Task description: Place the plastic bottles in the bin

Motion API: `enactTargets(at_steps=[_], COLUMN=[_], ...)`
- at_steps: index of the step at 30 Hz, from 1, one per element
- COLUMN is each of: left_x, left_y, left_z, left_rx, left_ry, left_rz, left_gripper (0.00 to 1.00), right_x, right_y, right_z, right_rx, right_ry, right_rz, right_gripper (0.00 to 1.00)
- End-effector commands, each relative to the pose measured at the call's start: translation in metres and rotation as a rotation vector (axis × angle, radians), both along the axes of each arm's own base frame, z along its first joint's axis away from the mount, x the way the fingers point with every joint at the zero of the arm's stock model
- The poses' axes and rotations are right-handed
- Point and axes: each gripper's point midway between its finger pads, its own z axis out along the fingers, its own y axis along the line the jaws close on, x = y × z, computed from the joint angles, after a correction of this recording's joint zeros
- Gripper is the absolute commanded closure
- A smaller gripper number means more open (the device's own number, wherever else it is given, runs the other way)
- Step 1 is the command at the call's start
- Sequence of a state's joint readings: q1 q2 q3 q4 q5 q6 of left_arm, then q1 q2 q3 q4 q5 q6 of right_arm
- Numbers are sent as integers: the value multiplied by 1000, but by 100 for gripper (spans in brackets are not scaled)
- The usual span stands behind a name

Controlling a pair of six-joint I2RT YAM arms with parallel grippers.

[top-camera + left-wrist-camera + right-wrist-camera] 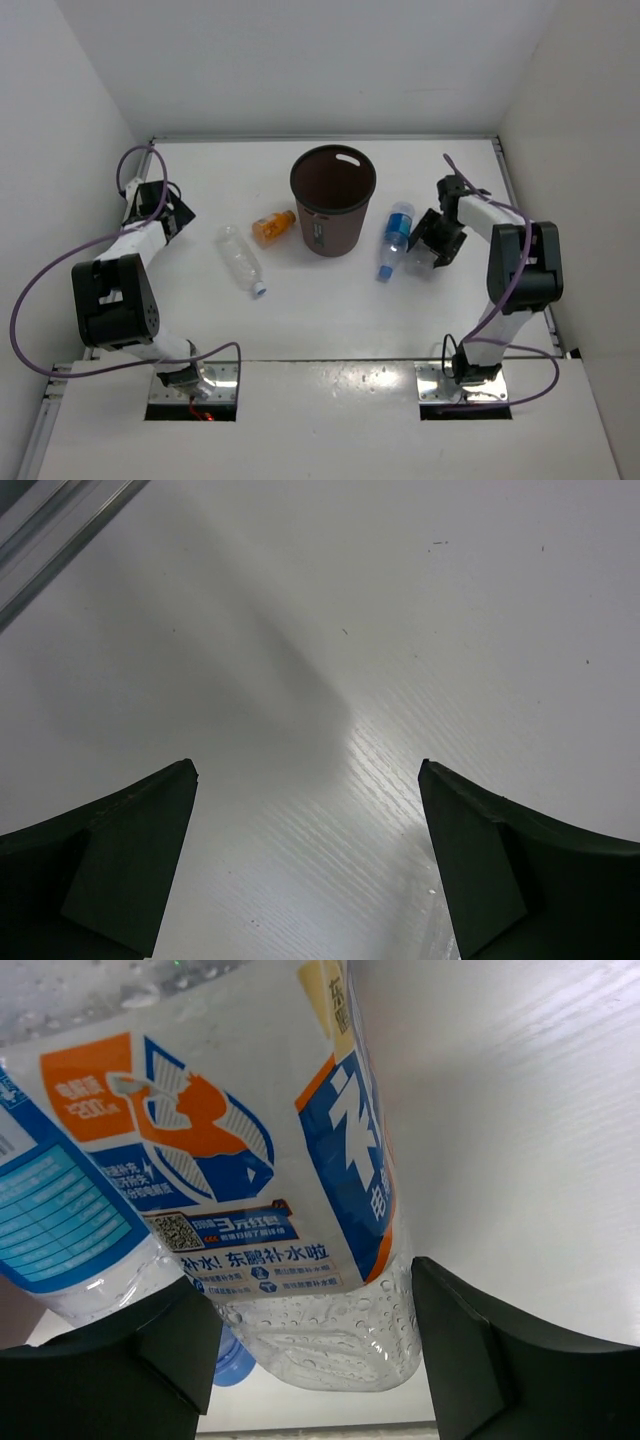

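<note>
Foreground: plain clear bottle (241, 260) lies on the table (320, 320), untouched. To its right, blue-labelled bottle (394, 240) lies just beside the bin (350, 215). Right gripper (420, 245) straddles another bottle just right of it, jaws narrow and pressed to both its sides; bottle seems not yet lifted. The blue-labelled one may lie against it, cannot tell. Farther back, orange bottle (272, 227) lies near the bin's left side. Left gripper (308, 780) hangs over bare table, jaws wide, holding nothing. Bin stands upright, interior dark, no bottle visible inside. Judgement: first pick in hand, every drop still to do.
</note>
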State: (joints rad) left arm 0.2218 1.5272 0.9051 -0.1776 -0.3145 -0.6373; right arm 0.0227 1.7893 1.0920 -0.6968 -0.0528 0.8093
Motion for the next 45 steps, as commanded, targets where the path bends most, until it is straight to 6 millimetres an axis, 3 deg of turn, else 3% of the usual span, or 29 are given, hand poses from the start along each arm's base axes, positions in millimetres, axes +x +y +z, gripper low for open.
enactTargets(at_steps=[1, 9, 11, 12, 16, 21, 25, 28, 31, 33, 35, 37, 38, 41, 45], left_x=[10, 12, 11, 10, 9, 7, 8, 8, 6, 3, 7, 11, 12, 13, 13], left_y=[-3, -15, -17, -17, -20, -24, -30, -32, -32, -33, -32, -33, -32, -34, -35], left_z=[22, 14, 11, 8, 7, 0, 0, -2, -4, -8, -3, 2, 2, 2, 5], left_rx=[4, -65, -72, -72, -82, -103, -123, -135, -136, -138, -128, -130, -132, -140, -132], left_ry=[-71, -79, -77, -77, -89, -91, -109, -116, -114, -105, -113, -127, -120, -122, -127], left_rz=[-37, -56, -62, -62, -63, -71, -97, -97, -97, -97, -105, -113, -112, -120, -141], left_gripper=[0, 0, 0, 0, 0, 0, 0, 0, 0, 0, 0, 0, 0, 0, 0], right_x=[8, 20, 25, 32, 49, 69, 74, 77, 83, 89, 91, 101, 97, 99, 97], right_y=[-7, -24, -29, -29, -28, 0, 20, 47, 76, 91, 119, 142, 162, 176, 191], right_z=[21, 75, 97, 113, 166, 244, 319, 353, 369, 370, 372, 354, 347, 313, 296], right_rx=[-9, -66, -77, -77, -70, 50, 144, 217, 270, 288, 317, 314, 315, 247, 177], right_ry=[-64, -205, -277, -318, -452, -715, -976, -1047, -1086, -1085, -1086, -1032, -1008, -917, -883], right_rz=[-39, -64, -70, -71, -64, 6, 60, 158, 235, 265, 319, 344, 384, 392, 453], right_gripper=[44, 68, 70, 77, 93, 96, 96, 96, 96, 96, 96, 96, 98, 100, 97])
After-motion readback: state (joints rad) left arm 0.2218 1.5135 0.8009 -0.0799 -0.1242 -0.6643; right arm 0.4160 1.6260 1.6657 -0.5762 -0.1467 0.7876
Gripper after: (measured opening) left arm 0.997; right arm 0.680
